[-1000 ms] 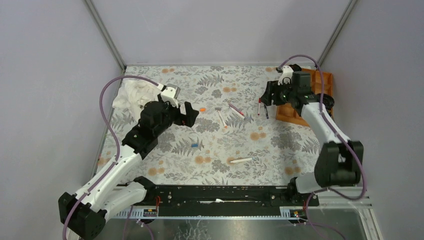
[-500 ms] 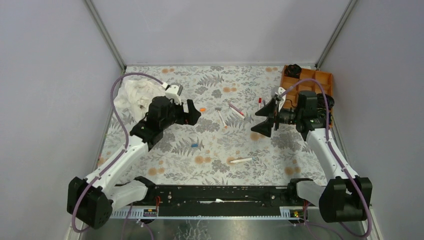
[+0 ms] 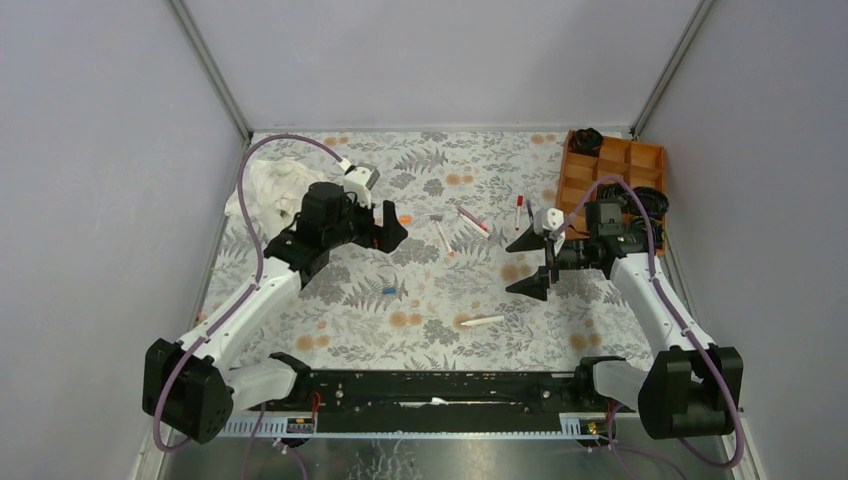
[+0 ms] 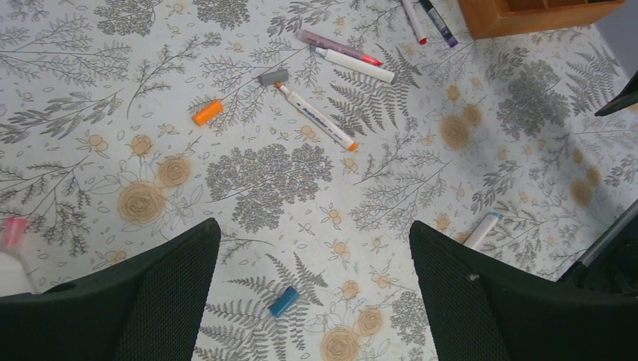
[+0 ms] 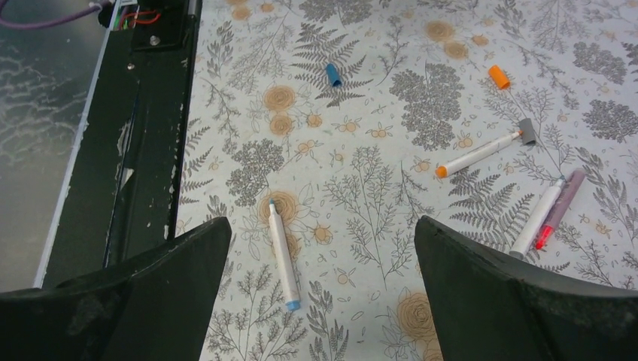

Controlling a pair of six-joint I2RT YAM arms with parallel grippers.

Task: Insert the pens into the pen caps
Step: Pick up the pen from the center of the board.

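My left gripper (image 3: 388, 232) is open and empty above the floral mat; in the left wrist view (image 4: 312, 244) a blue cap (image 4: 284, 301) lies between its fingers, below. An orange cap (image 4: 208, 113), a grey cap (image 4: 273, 77) touching a white orange-tipped pen (image 4: 316, 116), a pinkish pen (image 4: 338, 47) and a white pen (image 4: 353, 65) lie beyond. My right gripper (image 3: 530, 265) is open and empty; in its wrist view (image 5: 322, 233) a white blue-tipped pen (image 5: 283, 254) lies below, near its left finger. The blue cap (image 5: 332, 74) and orange cap (image 5: 498, 76) lie farther off.
An orange compartment tray (image 3: 612, 165) with black coiled items (image 3: 587, 138) stands at the back right. A white cloth (image 3: 265, 185) lies at the back left. A black rail (image 3: 430, 385) runs along the near edge. Two more pens (image 4: 414, 16) lie near the tray.
My right arm has swung from beside the tray toward the near middle of the mat, jaws now wide open. My left gripper has shifted slightly right.
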